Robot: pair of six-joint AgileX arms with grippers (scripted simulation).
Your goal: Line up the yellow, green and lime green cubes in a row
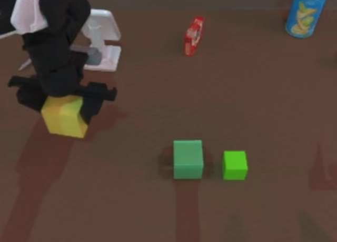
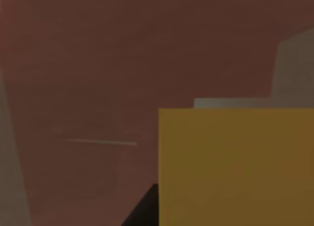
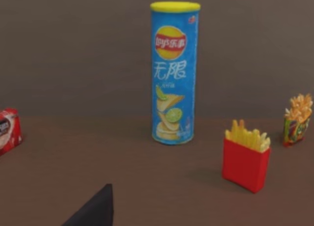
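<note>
The yellow cube [image 1: 66, 118] is at the table's left with my left gripper [image 1: 62, 106] shut on it, black fingers on either side. In the left wrist view the yellow cube [image 2: 235, 167] fills the lower right beside one dark fingertip [image 2: 144, 209]. I cannot tell whether it touches the table. The green cube [image 1: 188, 159] sits near the middle front, and the smaller lime green cube [image 1: 235, 164] lies just right of it across a narrow gap. My right gripper [image 3: 140, 211] is outside the top view; it is open and parked, with nothing in it.
A white stand [image 1: 102, 39] is behind the left arm. A red packet [image 1: 193, 36] lies at the back middle and a blue chip can [image 1: 305, 10] at the back right. The right wrist view also shows a red fries box [image 3: 245, 159] and a small snack bag [image 3: 297, 119].
</note>
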